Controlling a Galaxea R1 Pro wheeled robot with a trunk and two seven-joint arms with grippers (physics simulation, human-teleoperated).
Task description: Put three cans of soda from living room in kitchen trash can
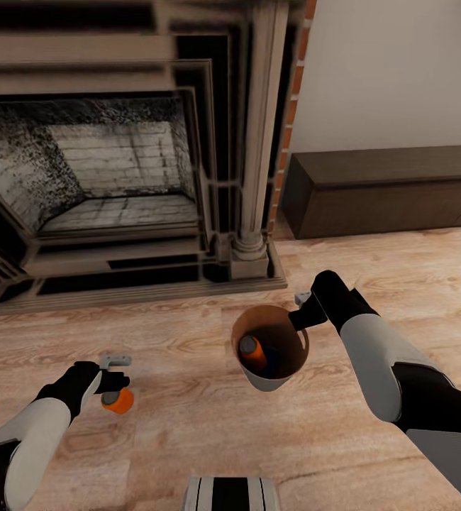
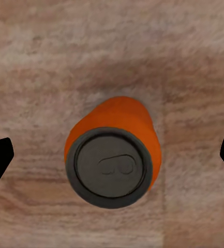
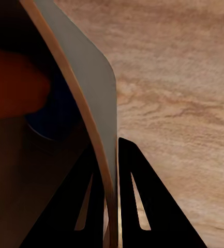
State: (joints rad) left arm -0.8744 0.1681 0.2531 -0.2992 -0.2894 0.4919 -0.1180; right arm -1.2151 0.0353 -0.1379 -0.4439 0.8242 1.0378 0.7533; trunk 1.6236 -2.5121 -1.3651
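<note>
The main risk sits at the left gripper (image 1: 110, 376): its fingers stand wide apart on either side of an orange soda can (image 2: 112, 163) that stands upright on the floor (image 1: 188, 426), untouched, and if the fingers close off-centre or clip the rim on the way down, the can would likely tip and roll across the smooth planks. The second risk is at the right gripper (image 3: 109, 155), which is pinched narrow on the thin wall of the trash can (image 1: 276, 380) — a hold on 1 edge only, so the bin hangs tilted and could swing or slip out under any quick arm motion, spilling the orange can (image 1: 252, 351) already inside it beside a dark blue shape that may be another. The floor is light wood plank, flat and slick-looking. Ahead stands a fireplace (image 1: 117, 170) with a sooty brick hearth, and to its right a long low dark-brown cabinet (image 1: 386, 188) runs along a pale wall.
</note>
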